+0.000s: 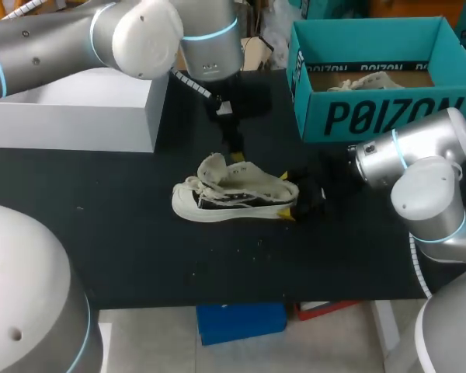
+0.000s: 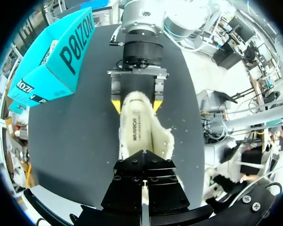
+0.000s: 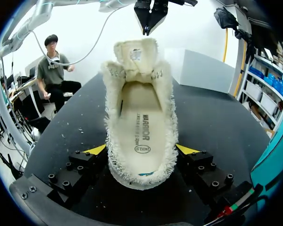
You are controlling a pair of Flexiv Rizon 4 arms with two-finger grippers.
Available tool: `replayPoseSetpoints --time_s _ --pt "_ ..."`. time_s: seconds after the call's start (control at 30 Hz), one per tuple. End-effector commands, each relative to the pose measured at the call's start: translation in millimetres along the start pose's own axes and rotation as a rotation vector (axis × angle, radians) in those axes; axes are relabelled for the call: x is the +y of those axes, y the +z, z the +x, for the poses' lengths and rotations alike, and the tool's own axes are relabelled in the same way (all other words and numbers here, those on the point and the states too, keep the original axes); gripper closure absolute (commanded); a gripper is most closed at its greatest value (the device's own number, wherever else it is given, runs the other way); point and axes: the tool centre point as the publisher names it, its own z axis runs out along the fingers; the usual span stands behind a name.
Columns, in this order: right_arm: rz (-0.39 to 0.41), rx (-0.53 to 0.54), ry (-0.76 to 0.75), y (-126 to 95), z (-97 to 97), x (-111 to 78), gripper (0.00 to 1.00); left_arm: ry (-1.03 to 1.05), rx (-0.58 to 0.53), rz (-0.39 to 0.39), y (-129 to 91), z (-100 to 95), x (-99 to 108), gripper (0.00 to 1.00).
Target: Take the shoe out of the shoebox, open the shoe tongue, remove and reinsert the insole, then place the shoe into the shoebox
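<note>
A cream canvas shoe (image 1: pixel 233 194) sits upright on the black table (image 1: pixel 124 233), its tongue (image 3: pixel 137 54) raised and the printed insole (image 3: pixel 141 127) showing inside. My right gripper (image 1: pixel 289 196) is shut on the shoe's heel, one yellow-tipped finger (image 3: pixel 96 149) on each side. My left gripper (image 1: pixel 234 155) hangs shut just above the tongue, holding nothing. In the left wrist view its black fingers (image 2: pixel 132 179) meet over the shoe (image 2: pixel 141 136), with the right gripper (image 2: pixel 137 101) beyond. The teal shoebox (image 1: pixel 388 116) stands open at the back right.
A white box (image 1: pixel 78 116) stands at the back left of the table. Something pale (image 1: pixel 365 81) lies inside the shoebox. Bare black tabletop stretches in front of the shoe and to its left.
</note>
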Motion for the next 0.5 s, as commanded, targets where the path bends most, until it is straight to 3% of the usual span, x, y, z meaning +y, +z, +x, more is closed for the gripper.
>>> replayPoseSetpoints --time_s 0.03,0.37,0.5 --pt "0.001 0.0 0.001 1.3 -0.9 -3.1 1.0 0.004 0.081 -0.008 12.4 -7.9 -5.5 1.0" --pt "0.001 0.0 0.001 1.3 -0.9 -3.1 1.0 0.012 0.113 -0.011 33.2 -6.2 -4.2 1.0" --pt "0.001 0.0 0.001 1.3 -0.9 -3.1 1.0 -0.002 0.105 0.028 35.4 -5.4 -4.5 1.0"
